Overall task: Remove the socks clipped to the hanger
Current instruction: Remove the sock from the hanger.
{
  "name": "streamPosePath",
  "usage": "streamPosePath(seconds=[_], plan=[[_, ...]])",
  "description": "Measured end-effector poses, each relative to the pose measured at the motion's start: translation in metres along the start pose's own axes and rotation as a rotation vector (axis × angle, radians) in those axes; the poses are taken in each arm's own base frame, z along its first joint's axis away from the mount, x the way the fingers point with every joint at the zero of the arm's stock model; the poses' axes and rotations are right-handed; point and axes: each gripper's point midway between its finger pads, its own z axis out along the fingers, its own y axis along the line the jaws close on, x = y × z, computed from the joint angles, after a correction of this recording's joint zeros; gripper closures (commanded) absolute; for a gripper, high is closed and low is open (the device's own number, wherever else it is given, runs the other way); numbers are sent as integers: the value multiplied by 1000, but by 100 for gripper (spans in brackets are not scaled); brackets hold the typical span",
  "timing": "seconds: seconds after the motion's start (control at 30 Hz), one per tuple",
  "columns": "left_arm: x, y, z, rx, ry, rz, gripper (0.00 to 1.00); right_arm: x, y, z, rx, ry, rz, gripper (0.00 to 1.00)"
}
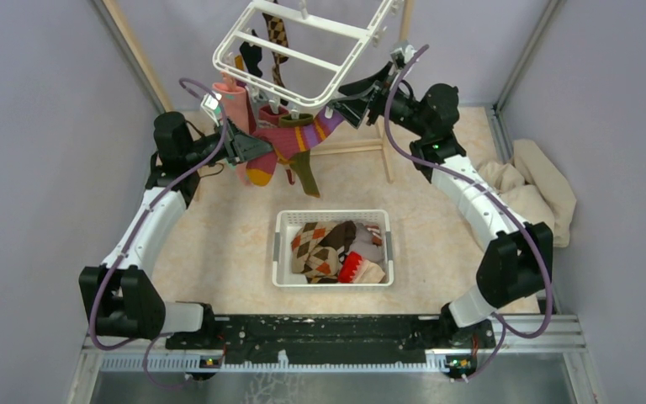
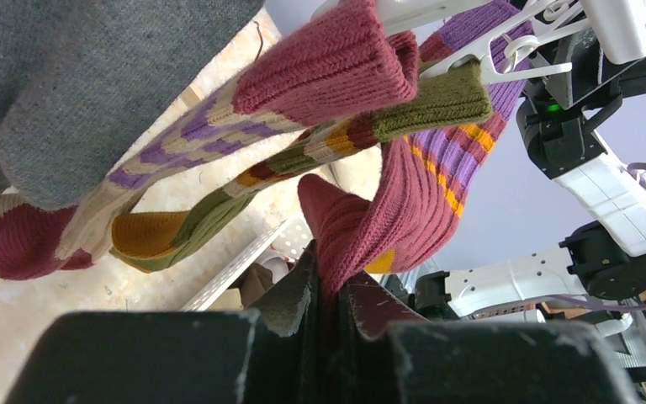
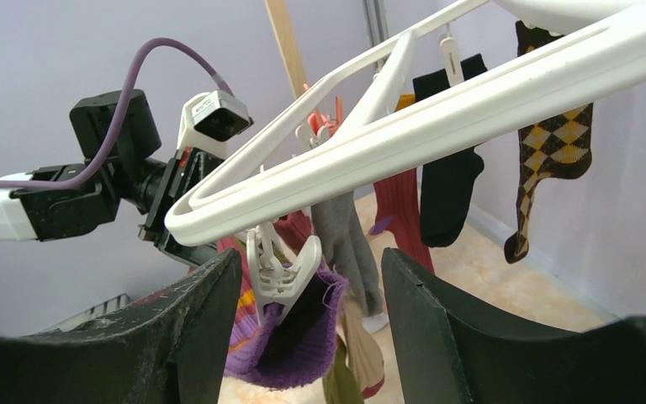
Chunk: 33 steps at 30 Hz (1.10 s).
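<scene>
Snugly, sock [image 2: 420, 194] within left end effector [image 2: 328, 290].

Left arm [image 1: 147, 223] and right arm [image 1: 479, 198] reach up inward, left fingers [image 2: 286, 311] pinched together, right fingers [image 3: 193, 328] spread apart.

Bright, even diffuse light, soft faint shadows, overhead view sharp, wrist-view foregrounds dark and blurred.

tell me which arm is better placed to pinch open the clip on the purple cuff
Right. The right gripper, open, straddles the white clip on the purple cuff. The left gripper is shut on the maroon part of the sock lower down.
</scene>
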Motion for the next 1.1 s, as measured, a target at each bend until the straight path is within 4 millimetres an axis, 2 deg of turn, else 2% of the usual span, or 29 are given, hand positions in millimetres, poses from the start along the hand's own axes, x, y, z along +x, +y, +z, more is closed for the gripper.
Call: streamPosePath(seconds=[0.37,0.67,1.1], plan=[[1,-1,0,3,3,1,88,-8,0,3,-4,-16,-11,39],[1,-1,0,5,5,0,88,-10,0,6,-13,-24,-2,48],[3,2,1,6,14,-8,90,-3,-2,12,-42,-5,35,75]])
